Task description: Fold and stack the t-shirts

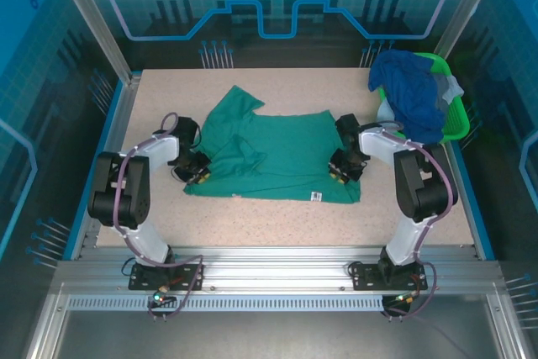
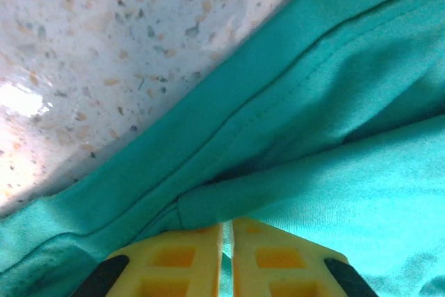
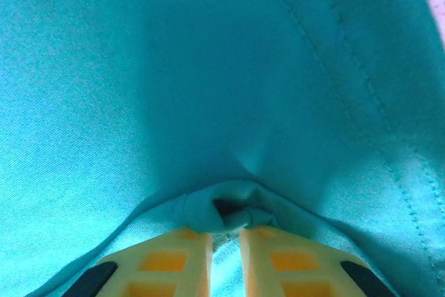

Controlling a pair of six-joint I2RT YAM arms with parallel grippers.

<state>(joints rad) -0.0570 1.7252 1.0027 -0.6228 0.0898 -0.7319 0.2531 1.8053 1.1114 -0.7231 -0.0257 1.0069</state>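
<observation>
1. Lying spread flat on the middle of the table [image 1: 252, 224], the teal-green t-shirt [image 1: 269, 153] reaches from one arm to the other. One sleeve angles toward the far left, and the white tag [image 1: 317, 196] sits at the near hem.
2. The left gripper [image 1: 199, 172] is at the shirt's left edge, jaws clenched on a fold of the seamed edge [image 2: 227, 231].
3. The right gripper [image 1: 340, 170] is at the shirt's right edge, jaws pinching a small bunch of cloth [image 3: 226, 234].
4. A royal blue t-shirt [image 1: 416, 90] is heaped over the green basket [image 1: 454, 119] in the far right corner.

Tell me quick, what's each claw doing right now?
Left gripper: closed on the teal-green t-shirt.
Right gripper: closed on the same t-shirt.
</observation>
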